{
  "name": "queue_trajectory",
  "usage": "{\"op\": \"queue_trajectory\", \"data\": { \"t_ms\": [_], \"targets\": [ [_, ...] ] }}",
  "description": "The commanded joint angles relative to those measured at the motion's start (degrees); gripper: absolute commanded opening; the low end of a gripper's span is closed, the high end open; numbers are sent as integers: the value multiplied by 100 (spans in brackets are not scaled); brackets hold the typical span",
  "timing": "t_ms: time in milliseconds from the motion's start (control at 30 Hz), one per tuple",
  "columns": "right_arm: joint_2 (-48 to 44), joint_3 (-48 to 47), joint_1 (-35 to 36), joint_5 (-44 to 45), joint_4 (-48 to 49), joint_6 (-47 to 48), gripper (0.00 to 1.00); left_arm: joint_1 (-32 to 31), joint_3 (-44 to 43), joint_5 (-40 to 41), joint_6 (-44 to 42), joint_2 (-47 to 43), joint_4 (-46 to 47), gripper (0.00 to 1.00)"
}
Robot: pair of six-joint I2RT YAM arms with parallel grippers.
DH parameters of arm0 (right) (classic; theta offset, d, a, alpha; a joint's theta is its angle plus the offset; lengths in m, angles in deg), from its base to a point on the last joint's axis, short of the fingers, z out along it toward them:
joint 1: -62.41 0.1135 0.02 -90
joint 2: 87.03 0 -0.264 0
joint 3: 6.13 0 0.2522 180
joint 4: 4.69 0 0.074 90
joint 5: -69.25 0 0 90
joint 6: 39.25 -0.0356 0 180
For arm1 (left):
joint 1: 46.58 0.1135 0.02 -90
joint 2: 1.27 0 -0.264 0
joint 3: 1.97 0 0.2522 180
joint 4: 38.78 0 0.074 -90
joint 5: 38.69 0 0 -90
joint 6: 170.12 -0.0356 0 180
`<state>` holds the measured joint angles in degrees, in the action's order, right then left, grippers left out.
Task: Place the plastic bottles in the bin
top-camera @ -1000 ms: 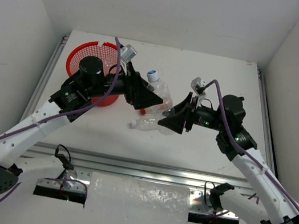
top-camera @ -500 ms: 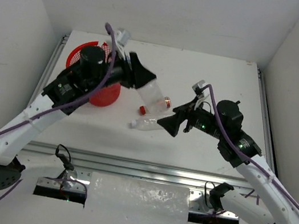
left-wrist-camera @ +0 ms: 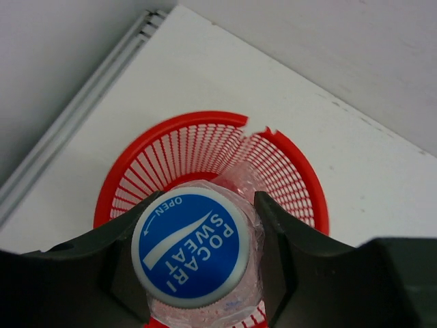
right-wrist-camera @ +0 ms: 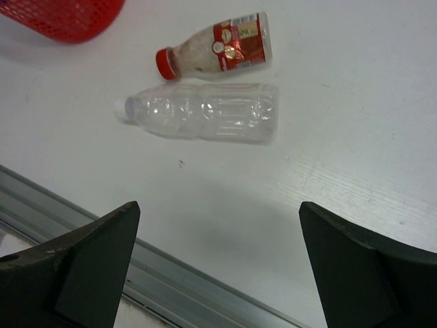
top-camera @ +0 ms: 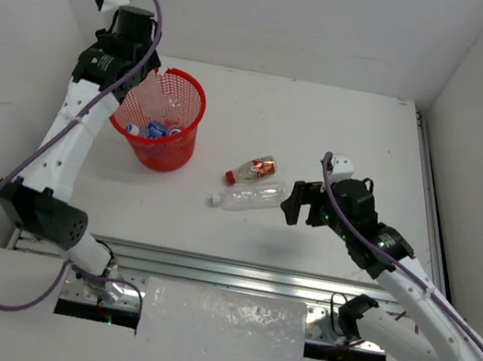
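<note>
The left jaws are closed on a blue-capped bottle (left-wrist-camera: pixel 190 247), held cap-up above the bin (left-wrist-camera: pixel 109 193), toward its far left side rather than its middle. If it is let go there, the rim, which is cracked on the far side, could be struck and the bottle thrown out onto the surface (top-camera: pixel 327 121). The light bin could also be nudged over, spilling the bottles inside (top-camera: pixel 152 130).

The right jaws are spread wide and hold nothing, hovering near a clear bottle (right-wrist-camera: pixel 205 111) lying just beside a red-capped bottle (right-wrist-camera: pixel 218 44). Both are round and on their sides: either could be rolled away by one finger landing first, or its neighbour pinched along with it.
</note>
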<state>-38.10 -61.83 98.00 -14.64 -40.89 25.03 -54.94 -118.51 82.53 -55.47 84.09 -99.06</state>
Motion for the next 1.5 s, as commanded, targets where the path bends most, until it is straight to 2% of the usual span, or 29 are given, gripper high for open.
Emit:
{"op": "queue_trajectory", "data": {
  "t_ms": [0,167,267,367,400,467,533,567,733,833,900,967,1133,1167,1267,1467],
  "targets": [
    [160,80,0,119,266,31,99,168,-654,838,-152,514,-50,0],
    [249,264,0,-92,512,40,99,168,-928,1746,-363,990,151,1],
    [310,282,0,-171,591,75,99,186,-735,1633,-469,1096,565,18],
    [372,273,0,-215,635,137,99,186,-734,1449,-425,1298,609,47],
    [389,265,0,-224,635,180,99,186,-769,1413,-338,1316,496,68],
    [495,212,9,-268,618,216,99,186,-796,1457,-250,1316,355,79],
    [617,116,-17,-321,574,225,99,186,-717,1509,-241,1229,311,96],
    [766,80,-35,-364,574,207,99,186,-673,1544,-241,1176,302,100],
    [1364,-271,-61,-391,574,-74,99,194,-647,1440,-153,878,118,100],
    [2093,-780,-61,-216,329,-460,99,194,-603,949,-56,421,-85,100],
    [2673,-1200,-61,186,135,-1054,99,177,-218,316,-48,-123,-111,100],
    [3007,-1448,-53,390,12,-1852,99,107,616,-175,-65,-904,150,100],
    [4132,-2555,341,1637,-1454,-3771,99,36,2654,-600,-153,-2565,732,100],
    [4255,-2670,421,1787,-1613,-4331,99,28,2849,-530,-231,-2725,767,100],
    [4616,-2952,676,2052,-1993,-5212,99,27,3430,-337,-372,-3121,855,100],
    [5398,-3715,932,2193,-2625,-6392,99,19,3994,-556,-364,-3403,1004,100]
  ]
}}
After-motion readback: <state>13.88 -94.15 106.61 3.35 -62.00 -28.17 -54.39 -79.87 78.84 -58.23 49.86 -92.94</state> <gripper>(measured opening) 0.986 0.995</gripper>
